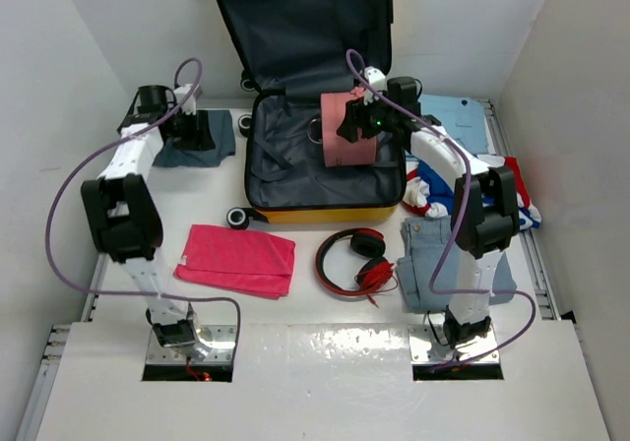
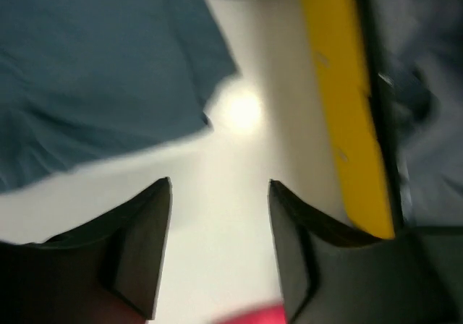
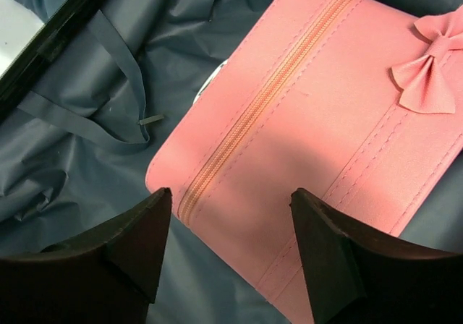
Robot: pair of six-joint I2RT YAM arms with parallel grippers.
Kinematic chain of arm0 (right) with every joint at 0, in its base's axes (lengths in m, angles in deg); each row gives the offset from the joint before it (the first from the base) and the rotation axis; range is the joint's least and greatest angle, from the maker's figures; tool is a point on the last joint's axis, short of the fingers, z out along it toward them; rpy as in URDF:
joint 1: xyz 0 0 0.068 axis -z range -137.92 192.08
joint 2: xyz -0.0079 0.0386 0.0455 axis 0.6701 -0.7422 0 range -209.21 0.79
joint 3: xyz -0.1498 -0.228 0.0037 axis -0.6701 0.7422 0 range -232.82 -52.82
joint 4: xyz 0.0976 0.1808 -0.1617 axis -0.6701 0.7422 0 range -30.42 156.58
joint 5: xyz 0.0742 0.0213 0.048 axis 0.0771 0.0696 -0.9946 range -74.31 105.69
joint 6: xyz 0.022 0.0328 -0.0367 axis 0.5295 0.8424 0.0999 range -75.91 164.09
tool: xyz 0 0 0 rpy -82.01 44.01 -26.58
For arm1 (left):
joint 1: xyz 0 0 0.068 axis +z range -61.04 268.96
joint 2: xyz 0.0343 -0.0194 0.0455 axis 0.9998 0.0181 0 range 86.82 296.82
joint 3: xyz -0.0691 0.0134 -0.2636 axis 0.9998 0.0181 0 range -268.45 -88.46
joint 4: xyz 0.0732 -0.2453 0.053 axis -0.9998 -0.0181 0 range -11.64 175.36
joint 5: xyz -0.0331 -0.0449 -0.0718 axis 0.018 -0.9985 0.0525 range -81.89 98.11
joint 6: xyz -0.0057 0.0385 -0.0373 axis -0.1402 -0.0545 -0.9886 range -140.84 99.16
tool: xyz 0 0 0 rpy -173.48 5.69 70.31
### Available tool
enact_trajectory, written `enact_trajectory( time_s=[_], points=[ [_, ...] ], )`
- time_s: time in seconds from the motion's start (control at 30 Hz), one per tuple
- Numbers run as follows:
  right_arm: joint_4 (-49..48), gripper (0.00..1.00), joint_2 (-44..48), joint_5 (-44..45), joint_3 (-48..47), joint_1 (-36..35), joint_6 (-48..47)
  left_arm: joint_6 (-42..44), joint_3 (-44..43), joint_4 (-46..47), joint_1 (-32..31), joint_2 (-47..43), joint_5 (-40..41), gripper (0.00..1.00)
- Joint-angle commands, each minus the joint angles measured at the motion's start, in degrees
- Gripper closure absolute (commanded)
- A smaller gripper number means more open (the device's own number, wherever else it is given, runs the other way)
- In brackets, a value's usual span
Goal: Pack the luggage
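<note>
The yellow luggage (image 1: 325, 211) lies open at the table's back middle, its dark grey lining up and its lid leaning on the back wall. A small pink case (image 1: 349, 129) with a bow and zipper rests inside it at the right; it fills the right wrist view (image 3: 318, 114). My right gripper (image 1: 346, 126) hovers open just above the pink case (image 3: 230, 197). My left gripper (image 1: 200, 126) is open and empty over a dark blue-grey cloth (image 1: 197, 149), left of the luggage's yellow wall (image 2: 340, 107); the cloth also shows in the left wrist view (image 2: 94, 71).
On the table in front lie a red folded cloth (image 1: 238, 259), red-and-black headphones (image 1: 356, 260) and folded jeans (image 1: 433, 259). At the right are a light blue garment (image 1: 455, 118) and a red, white and blue cloth (image 1: 433, 193). White walls close in the sides.
</note>
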Motion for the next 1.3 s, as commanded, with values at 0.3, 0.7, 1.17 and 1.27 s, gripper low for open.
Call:
enact_trajectory(
  time_s=[0.3,0.7,1.17,1.27],
  points=[
    [7.88,0.30,-3.14,2.61,0.22,0.09,0.30,-14.63,-30.05,6.15,-10.62,30.56,32.72,0.24],
    [8.50,0.30,-3.49,2.70,-1.28,0.35,0.74,-20.79,-29.63,3.69,-8.08,37.53,46.72,0.32],
    [9.90,0.34,-4.02,2.78,-1.98,0.53,1.27,-23.59,-16.27,9.31,-2.79,18.76,8.93,1.00],
    [9.90,0.34,-4.11,2.70,-2.24,0.61,1.36,-25.62,-14.42,10.98,-5.78,14.43,3.56,1.00]
  ],
)
